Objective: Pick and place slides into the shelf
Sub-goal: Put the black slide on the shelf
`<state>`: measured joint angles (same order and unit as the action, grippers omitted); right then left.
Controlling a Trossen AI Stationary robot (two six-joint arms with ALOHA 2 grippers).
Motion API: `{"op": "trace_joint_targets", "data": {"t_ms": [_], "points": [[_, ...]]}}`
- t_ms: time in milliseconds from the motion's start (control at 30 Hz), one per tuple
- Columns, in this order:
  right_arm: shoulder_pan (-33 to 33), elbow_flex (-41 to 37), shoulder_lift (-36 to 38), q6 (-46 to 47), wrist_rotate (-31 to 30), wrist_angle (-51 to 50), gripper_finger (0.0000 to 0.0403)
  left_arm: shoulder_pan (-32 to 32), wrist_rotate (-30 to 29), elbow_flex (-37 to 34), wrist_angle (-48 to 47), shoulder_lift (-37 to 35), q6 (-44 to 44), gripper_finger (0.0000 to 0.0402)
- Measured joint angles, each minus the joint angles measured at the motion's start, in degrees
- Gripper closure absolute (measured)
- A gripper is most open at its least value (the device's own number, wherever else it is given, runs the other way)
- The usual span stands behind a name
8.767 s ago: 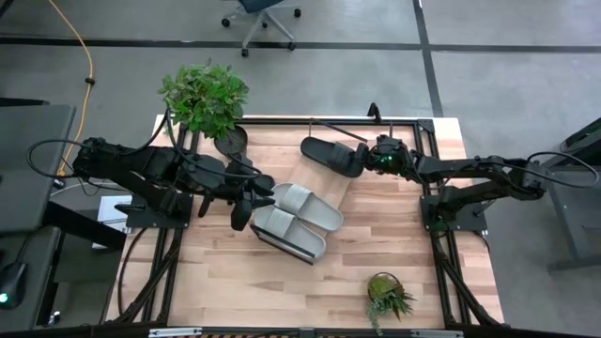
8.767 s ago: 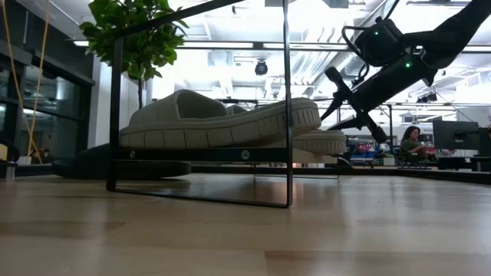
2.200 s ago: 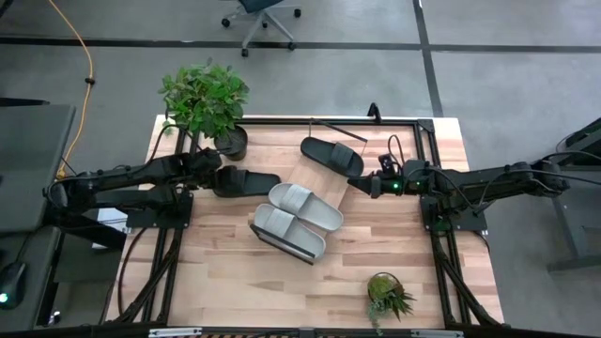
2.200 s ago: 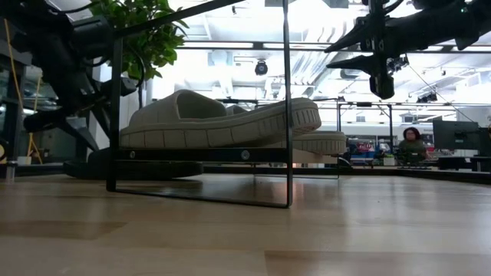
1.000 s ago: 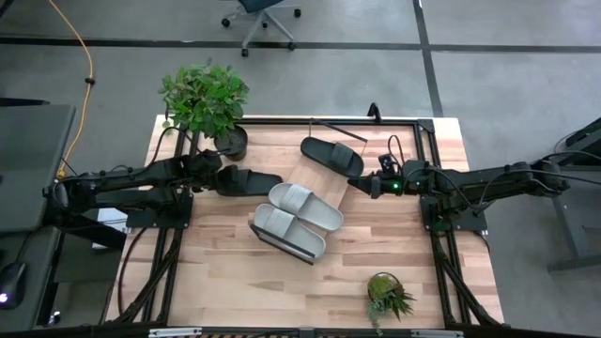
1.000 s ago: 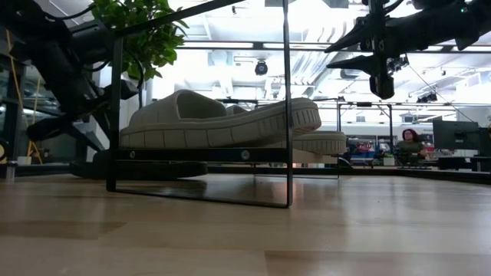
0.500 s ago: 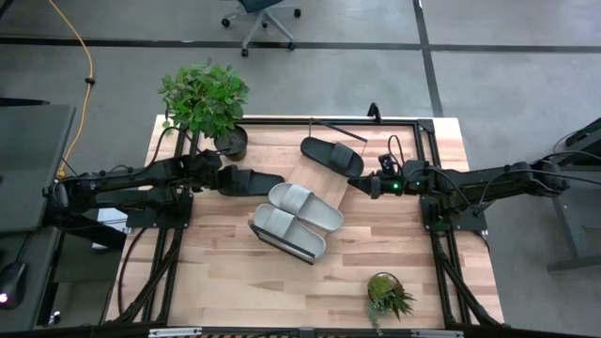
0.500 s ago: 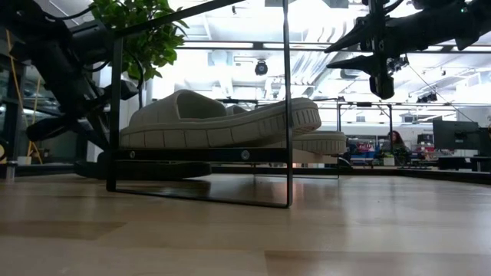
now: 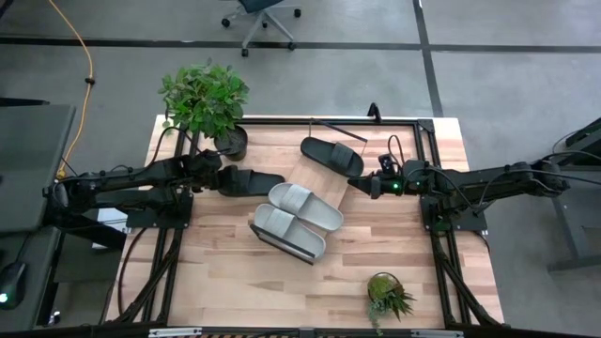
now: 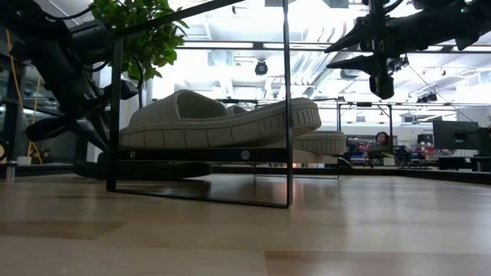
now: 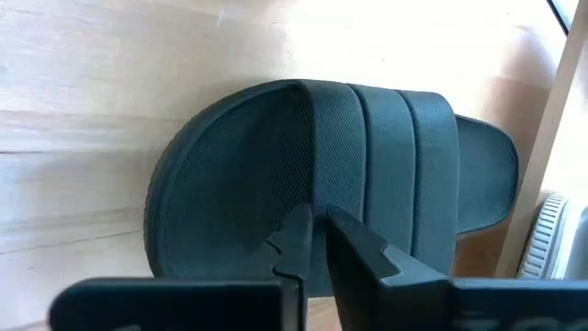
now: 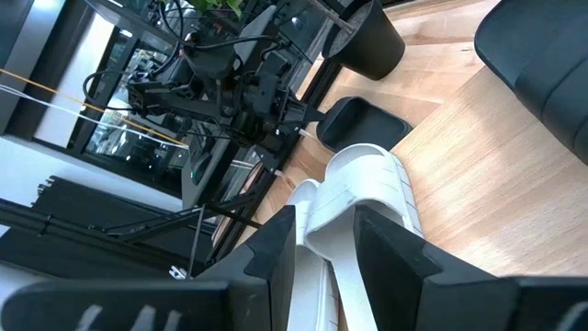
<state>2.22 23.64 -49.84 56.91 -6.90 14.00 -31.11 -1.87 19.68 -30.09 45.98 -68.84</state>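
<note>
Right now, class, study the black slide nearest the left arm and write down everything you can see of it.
The black slide is an open-toe sandal with a wide ribbed strap and a finely textured footbed, of a matte rubbery look. It lies flat, sole down, on the wooden table beside the shelf, not on it, near the potted plant. The left tool is shut by its strap. The pale slides lie close by; whether they touch it is unclear.
</note>
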Motion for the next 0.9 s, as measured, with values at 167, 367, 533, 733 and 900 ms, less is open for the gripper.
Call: {"op": "trace_joint_targets", "data": {"t_ms": [167, 367, 533, 733, 900], "points": [[-0.02, 0.00, 0.00, 0.02, 0.00, 0.00, 0.0300, 0.00, 1.25, 0.00, 0.03, 0.00, -0.46, 0.0322], [0.00, 0.00, 0.00, -0.02, 0.00, 0.00, 0.0300, 0.02, 1.44, 0.00, 0.15, 0.00, -1.51, 0.0257], [0.00, 0.00, 0.00, -0.35, 0.00, 0.00, 0.0300, 0.02, 1.22, 0.00, 0.28, 0.00, -1.53, 0.0235], [0.00, 0.00, 0.00, -0.40, -0.02, 0.00, 0.0300, 0.02, -0.28, 0.00, 0.42, 0.00, -2.14, 0.0241], [0.00, -0.02, -0.01, -0.45, -0.02, 0.00, 0.0300, 0.02, -0.56, -1.04, 1.87, 0.00, -2.21, 0.0249]]}}
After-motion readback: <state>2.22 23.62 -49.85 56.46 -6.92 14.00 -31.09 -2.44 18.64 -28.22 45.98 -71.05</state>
